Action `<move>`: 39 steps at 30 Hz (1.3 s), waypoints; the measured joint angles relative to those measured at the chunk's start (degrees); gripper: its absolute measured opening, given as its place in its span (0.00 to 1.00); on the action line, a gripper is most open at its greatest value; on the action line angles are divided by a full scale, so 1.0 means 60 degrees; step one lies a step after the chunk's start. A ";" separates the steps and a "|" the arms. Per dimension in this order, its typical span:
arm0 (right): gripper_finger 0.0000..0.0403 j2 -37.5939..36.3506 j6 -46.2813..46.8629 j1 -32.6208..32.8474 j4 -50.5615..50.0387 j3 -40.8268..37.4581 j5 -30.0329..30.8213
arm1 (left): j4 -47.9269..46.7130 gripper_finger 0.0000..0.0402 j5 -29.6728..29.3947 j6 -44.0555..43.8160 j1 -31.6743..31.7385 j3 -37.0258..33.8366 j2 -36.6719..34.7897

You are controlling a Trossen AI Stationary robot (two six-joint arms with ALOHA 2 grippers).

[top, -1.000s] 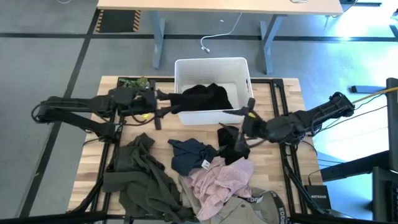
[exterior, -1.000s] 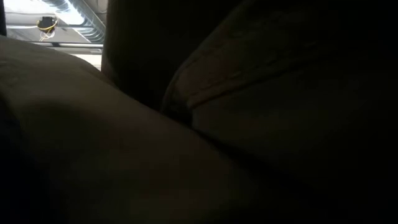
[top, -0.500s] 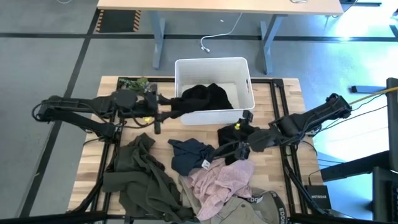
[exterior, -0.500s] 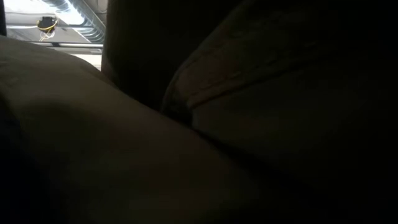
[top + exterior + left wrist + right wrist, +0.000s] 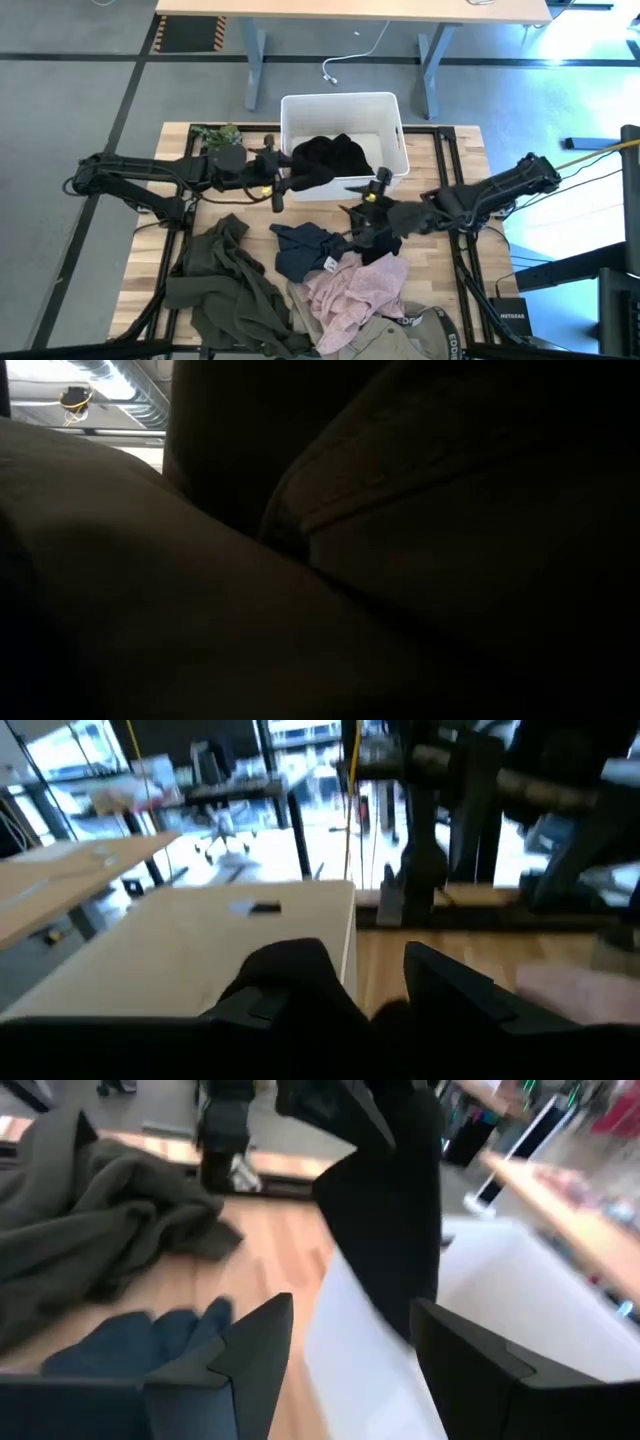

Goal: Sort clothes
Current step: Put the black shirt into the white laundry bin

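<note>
My left gripper (image 5: 283,188) is at the near wall of the white bin (image 5: 340,100), closed part way on a black garment (image 5: 325,158) that lies mostly in the bin. My right gripper (image 5: 358,215) is open and empty, well above a second black garment (image 5: 372,240) lying on the table. Nearer lie a navy garment (image 5: 305,250), a pale pink one (image 5: 355,290), a large olive one (image 5: 225,280) and a beige one with a lettered strap (image 5: 400,335). Cloth lying against the lens blocks the low view. My left gripper holds the black garment by a part that hangs over the bin's near wall (image 5: 300,180), pinched between its two fingers. The fingers come level from the table's left. In the right wrist view the cloth (image 5: 390,1210) hangs slack below them; the rest lies in the bin.
A small green plant-like clump (image 5: 215,133) sits at the table's far left corner. The bin stands at the far middle. Bare wood shows at the left between the left arm and the olive garment, and to the right of the bin.
My left gripper has gone toward the table's right edge along the bin's near wall, drawing part of the black garment with it. My right gripper has gone toward the table's left edge and a little nearer, over the black garment on the table.
</note>
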 joint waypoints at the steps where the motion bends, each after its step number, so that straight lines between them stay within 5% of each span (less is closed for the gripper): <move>1: 0.55 0.0083 -0.0437 -0.0153 0.0319 0.0000 -0.0111 | 0.0153 0.37 0.0000 0.0002 -0.0040 0.0000 0.0000; 9: 0.55 0.0967 -0.2247 -0.1620 0.2317 -0.0004 -0.0851 | 0.0489 0.37 0.0514 0.0434 -0.0539 0.0000 0.0000; 15: 0.55 0.1485 -0.3198 -0.2416 0.3104 -0.0004 -0.3595 | 0.0725 0.37 0.0508 0.0550 -0.0729 0.0000 0.0000; 19: 0.46 0.1611 -0.3568 -0.2585 0.3294 -0.0004 -0.2768 | 0.0673 0.37 0.0510 0.0558 -0.0780 0.0000 0.0000; 26: 0.04 0.1354 -0.3865 -0.2625 0.2623 0.0324 -0.2189 | 0.0631 0.37 0.0506 0.0531 -0.0805 0.0000 -0.0030; 39: 0.08 0.0191 -0.2975 -0.2823 -0.1145 0.1687 0.1589 | -0.1590 0.37 0.0503 0.0089 -0.0892 0.0000 -0.0839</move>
